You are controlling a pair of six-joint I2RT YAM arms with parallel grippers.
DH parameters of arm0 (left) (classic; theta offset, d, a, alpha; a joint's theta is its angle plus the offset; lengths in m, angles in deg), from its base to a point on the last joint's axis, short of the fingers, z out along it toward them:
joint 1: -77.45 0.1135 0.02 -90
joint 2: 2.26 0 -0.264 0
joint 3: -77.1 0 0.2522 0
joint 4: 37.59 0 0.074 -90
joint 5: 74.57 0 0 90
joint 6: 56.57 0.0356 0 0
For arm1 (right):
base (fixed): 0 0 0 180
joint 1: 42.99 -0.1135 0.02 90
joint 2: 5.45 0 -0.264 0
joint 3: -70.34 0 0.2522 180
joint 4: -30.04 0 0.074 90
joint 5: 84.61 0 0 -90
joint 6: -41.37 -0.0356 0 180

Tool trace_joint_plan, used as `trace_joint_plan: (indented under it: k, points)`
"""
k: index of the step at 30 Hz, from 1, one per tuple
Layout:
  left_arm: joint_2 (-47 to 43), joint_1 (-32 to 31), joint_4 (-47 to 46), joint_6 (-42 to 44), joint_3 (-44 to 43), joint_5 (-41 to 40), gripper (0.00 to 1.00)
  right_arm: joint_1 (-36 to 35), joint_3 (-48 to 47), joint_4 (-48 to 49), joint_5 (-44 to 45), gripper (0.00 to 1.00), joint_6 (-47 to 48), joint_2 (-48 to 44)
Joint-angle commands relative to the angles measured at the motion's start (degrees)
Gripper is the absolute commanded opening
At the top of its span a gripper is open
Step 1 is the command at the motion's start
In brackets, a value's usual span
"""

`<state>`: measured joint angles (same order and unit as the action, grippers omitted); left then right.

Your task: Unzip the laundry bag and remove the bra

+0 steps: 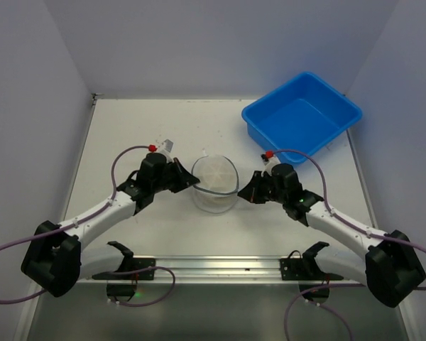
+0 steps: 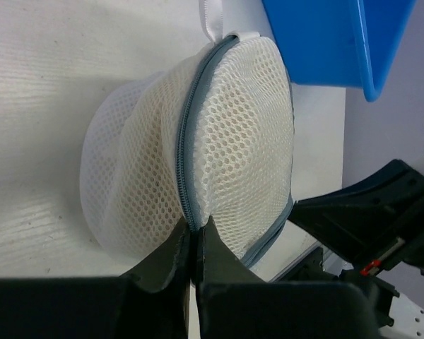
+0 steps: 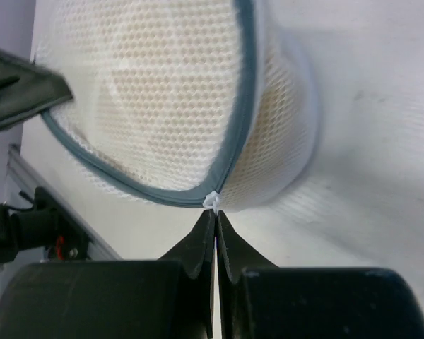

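The laundry bag (image 1: 214,183) is a round white mesh pouch with a grey-blue zipper rim, lying mid-table between both arms. A cream shape shows dimly through the mesh; the bra itself is hidden inside. My left gripper (image 2: 195,227) is shut on the bag's zipper rim (image 2: 186,148) at its left side. My right gripper (image 3: 215,215) is shut on the small white zipper pull (image 3: 211,201) at the bag's right edge. In the right wrist view the bag is still zipped, its rim curving up away from the zipper pull.
A blue plastic tub (image 1: 302,114) stands at the back right, also in the left wrist view (image 2: 325,42). A metal rail (image 1: 213,266) runs along the near edge between the arm bases. White walls close in the table.
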<state>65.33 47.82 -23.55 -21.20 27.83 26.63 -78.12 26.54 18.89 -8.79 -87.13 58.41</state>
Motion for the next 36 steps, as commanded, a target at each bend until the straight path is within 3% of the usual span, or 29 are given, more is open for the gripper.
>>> trace_joint_plan:
  k: [1,8,14,15,17,18,21,26,30,34,36]
  points:
    - [0.0,1.2,2.3,5.8,-0.1,0.7,0.0,4.5,0.3,-6.6,2.5,0.0,5.8,-3.0]
    - [7.7,2.5,2.6,13.0,-8.6,1.7,0.02,3.5,-5.4,-3.5,-5.8,0.0,7.0,3.1]
    - [18.0,4.9,2.5,15.6,-22.3,2.0,0.34,-6.2,-13.3,3.0,-7.8,0.0,1.5,11.5]
    - [18.4,5.2,2.6,14.9,-23.8,2.2,0.49,-7.7,-14.1,4.2,-8.1,0.0,-0.3,12.8]
    - [18.2,5.9,3.4,13.9,-24.3,2.5,0.67,-9.0,-16.1,7.6,-8.0,0.0,-1.8,15.9]
    - [17.5,6.0,4.0,12.8,-23.5,1.9,0.82,-9.6,-16.6,8.5,-7.5,0.0,-2.7,16.8]
    - [13.3,6.0,5.2,9.7,-18.1,-2.3,0.96,-9.8,-17.5,11.5,-6.7,0.0,-4.2,19.2]
    - [6.0,5.8,-0.5,3.8,-6.8,2.1,0.95,-10.2,-18.6,12.9,-7.0,0.0,-3.8,21.3]
    - [3.3,2.7,-6.9,-1.5,-0.6,4.4,0.84,-10.6,-18.5,12.9,-6.7,0.0,-3.6,21.8]
    - [3.6,-2.6,-7.7,-1.7,-1.1,2.1,0.76,-10.9,-18.0,13.2,-6.5,0.0,-3.7,22.0]
    - [3.8,-3.2,-7.8,-2.7,-0.5,1.4,0.66,-11.1,-18.0,13.1,-6.5,0.0,-3.8,21.8]
